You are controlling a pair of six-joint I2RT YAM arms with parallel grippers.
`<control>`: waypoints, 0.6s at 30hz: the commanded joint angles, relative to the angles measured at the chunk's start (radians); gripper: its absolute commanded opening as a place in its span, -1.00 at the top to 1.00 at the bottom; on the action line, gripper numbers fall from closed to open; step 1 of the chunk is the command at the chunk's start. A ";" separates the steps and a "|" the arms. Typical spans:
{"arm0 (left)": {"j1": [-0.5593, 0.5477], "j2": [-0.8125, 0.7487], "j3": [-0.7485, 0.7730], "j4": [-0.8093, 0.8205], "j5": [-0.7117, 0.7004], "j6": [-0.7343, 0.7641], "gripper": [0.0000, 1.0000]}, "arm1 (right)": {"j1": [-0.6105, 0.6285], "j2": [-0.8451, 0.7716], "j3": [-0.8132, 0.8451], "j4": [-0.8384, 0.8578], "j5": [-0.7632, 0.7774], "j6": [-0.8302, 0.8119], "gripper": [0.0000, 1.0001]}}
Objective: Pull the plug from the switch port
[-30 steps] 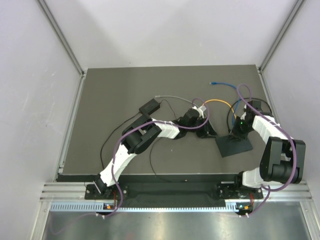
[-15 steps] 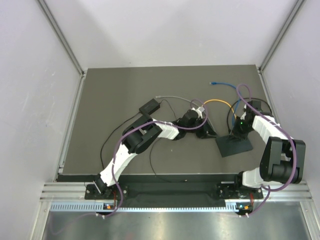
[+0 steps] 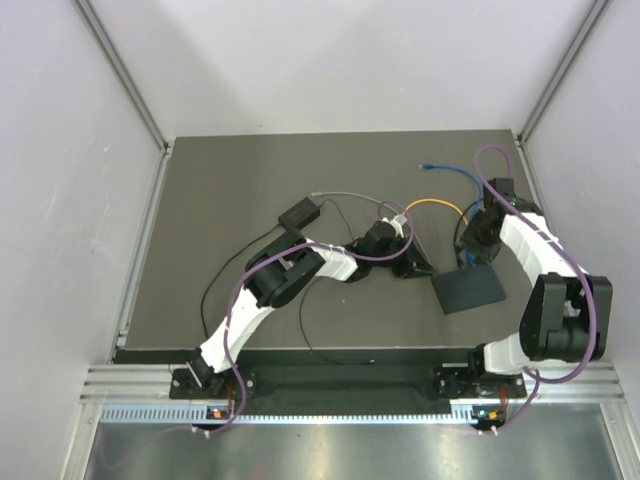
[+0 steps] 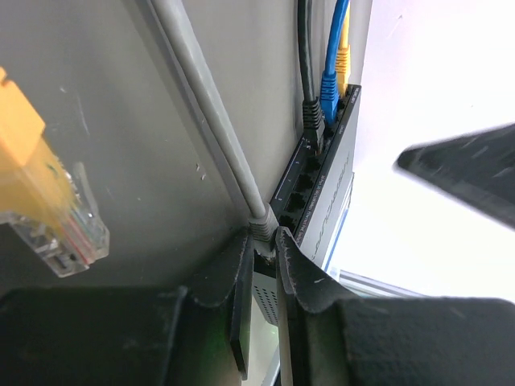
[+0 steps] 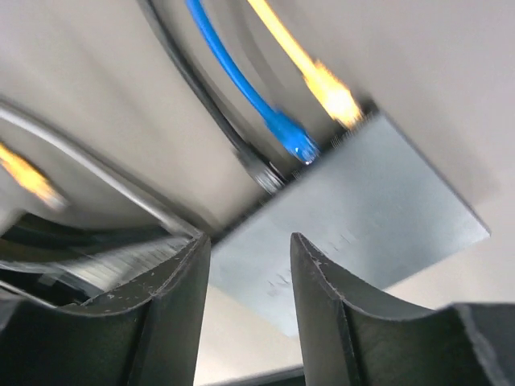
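Dark grey counter (image 3: 230, 180) between pale walls. The left arm reaches in from the near left, elbow bent. The left gripper (image 4: 264, 243) is pinched narrow on the grey plug (image 4: 261, 221), apparently seated in the end switch port (image 4: 279, 233) of the black switch (image 4: 322, 209). The grey cable (image 4: 201, 96) runs straight away from the port face. Beyond, the right gripper (image 5: 245, 265) hangs partly open above the switch.

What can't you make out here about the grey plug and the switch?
Left wrist: the left claw covers the sides of the grey plug, so whether it is out of the switch cannot be told.
Right wrist: motion blur smears the blue cable and any printing on the switch.
Top external: the plug is too small to see and lies under the end of the left arm.
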 commanded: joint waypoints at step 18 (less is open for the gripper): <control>-0.002 -0.037 -0.029 -0.035 -0.082 0.041 1.00 | 0.187 0.141 0.026 -0.001 0.293 0.045 -0.04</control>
